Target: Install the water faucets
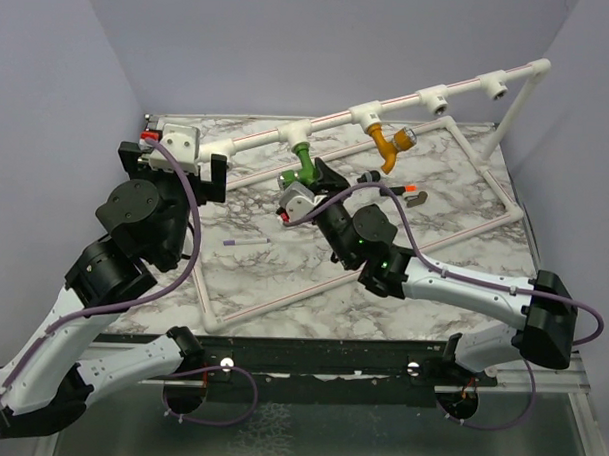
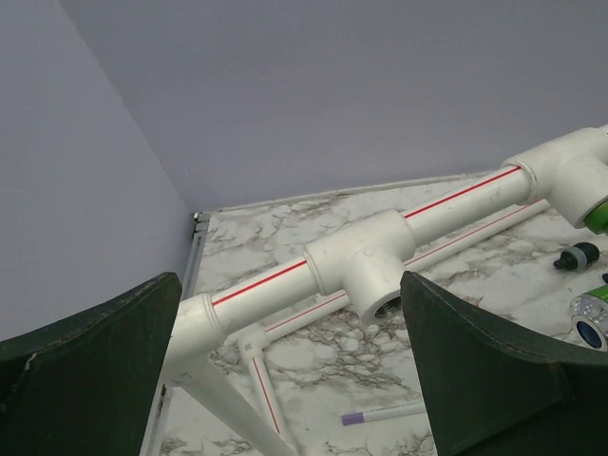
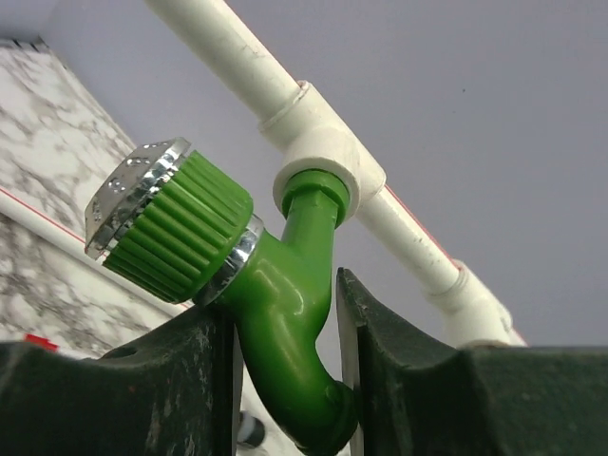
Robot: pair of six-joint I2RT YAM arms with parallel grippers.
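Note:
The bright green faucet (image 1: 303, 168) hangs from a T-socket (image 1: 293, 136) of the white red-striped pipe frame. In the right wrist view its neck (image 3: 285, 285) enters the socket (image 3: 323, 157) and its ribbed silvery-ended head points left. My right gripper (image 3: 285, 304) is shut on the faucet's curved body; it also shows in the top view (image 1: 308, 183). The mustard-orange faucet (image 1: 387, 144) hangs from the T-socket to the right of it. My left gripper (image 2: 290, 285) is open and empty, its fingers wide apart in front of an empty T-socket (image 2: 375, 275) near the frame's left end (image 1: 179, 156).
A purple pen (image 1: 246, 243) lies on the marble table and shows in the left wrist view (image 2: 380, 416). A red-tipped pen (image 1: 411, 189) and a small black part (image 1: 368, 177) lie behind my right arm. The frame's base pipes (image 1: 282, 302) run across the table. Grey walls enclose the back and sides.

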